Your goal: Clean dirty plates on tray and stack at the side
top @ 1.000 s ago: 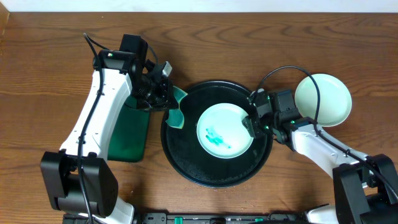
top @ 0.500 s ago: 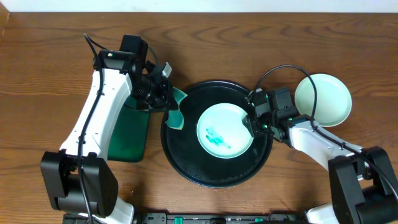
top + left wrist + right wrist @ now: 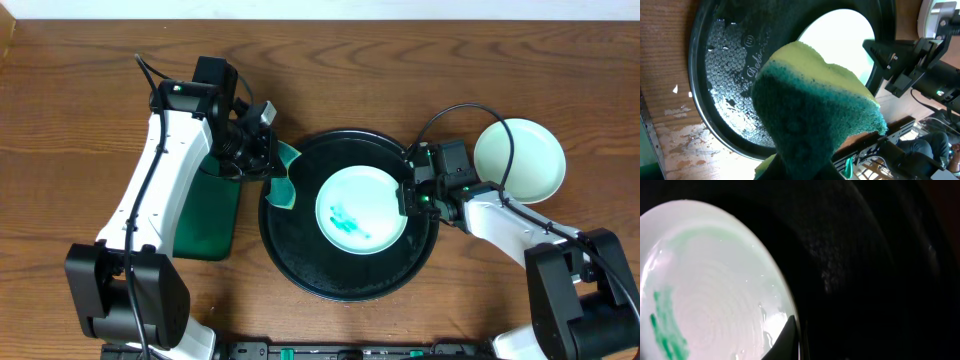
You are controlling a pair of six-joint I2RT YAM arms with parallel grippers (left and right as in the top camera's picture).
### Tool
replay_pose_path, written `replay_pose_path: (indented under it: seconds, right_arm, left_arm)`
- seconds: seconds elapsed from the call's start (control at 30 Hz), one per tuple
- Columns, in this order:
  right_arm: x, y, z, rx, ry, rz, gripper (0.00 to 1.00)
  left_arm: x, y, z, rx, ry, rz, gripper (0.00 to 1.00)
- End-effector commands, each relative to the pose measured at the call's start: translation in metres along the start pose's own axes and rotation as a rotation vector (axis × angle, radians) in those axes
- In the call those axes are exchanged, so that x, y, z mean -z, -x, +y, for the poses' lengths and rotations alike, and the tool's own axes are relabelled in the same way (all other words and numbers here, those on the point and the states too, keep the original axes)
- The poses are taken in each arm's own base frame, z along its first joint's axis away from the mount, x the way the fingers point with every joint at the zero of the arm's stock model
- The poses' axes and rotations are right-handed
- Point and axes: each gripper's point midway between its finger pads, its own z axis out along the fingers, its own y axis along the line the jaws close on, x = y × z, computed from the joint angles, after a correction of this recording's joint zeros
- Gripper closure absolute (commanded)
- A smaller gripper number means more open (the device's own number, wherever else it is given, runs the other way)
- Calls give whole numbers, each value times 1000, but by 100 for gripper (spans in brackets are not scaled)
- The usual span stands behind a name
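Wooden table (image 3: 80,100), brown grain, bears everything.

Tray (image 3: 300,250): large, round, glossy black with a raised rim. The left wrist view shows its floor beaded with water droplets and embossed lettering.

Green tray (image 3: 205,225): rectangular, dark green, just off the black tray's left edge and partly under the left arm.

Dirty plate (image 3: 372,190): small, round, shallow, white with a mint tint. It lies flat inside the tray, right of the tray's centre. Teal-green smears sit on its lower-left floor. In the right wrist view its surface looks wet and shiny, with faint concentric rings.

Second plate (image 3: 520,160): same form, no smears visible, on the table just off the tray's upper right.

Sponge (image 3: 815,115): yellow body, dark green scouring face, over the tray's left rim.

Left gripper (image 3: 262,160): clamped on the sponge, above the tray's left rim.

Right gripper (image 3: 408,195): jaws drawn tight onto the dirty plate's right rim, near the tray's right wall. One dark fingertip (image 3: 782,337) lies on the plate's inner edge.
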Motion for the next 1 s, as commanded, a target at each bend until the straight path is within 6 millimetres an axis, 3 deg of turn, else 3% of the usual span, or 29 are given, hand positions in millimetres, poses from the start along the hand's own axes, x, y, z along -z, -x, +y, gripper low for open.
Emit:
replay_pose_path:
  seconds: [0.0, 0.07, 0.27, 0.43, 0.57, 0.8, 0.97]
  right_arm:
    - [-3, -17, -19, -336, -103, 47, 99]
    - [-1, -32, -25, -466, -160, 84, 99]
    - [8, -73, -36, -602, -366, 164, 99]
    - [8, -86, -23, -517, -440, 161, 99]
    - [5, -91, -10, -466, -435, 167, 99]
    - [5, -93, -9, -460, -436, 172, 99]
    - [5, -92, -8, -440, -432, 173, 99]
  left_arm:
    - [-3, -2, 2, 20, -4, 16, 93]
    - [-3, -1, 2, 20, -4, 15, 92]
    - [-4, 0, 2, 17, -4, 11, 93]
    - [-4, 5, 3, 5, 4, -8, 93]
    - [-11, 7, 17, -25, 124, -17, 93]
    - [-68, -3, 7, -78, 132, 30, 93]
    - [-118, -15, -27, -127, 7, 114, 93]
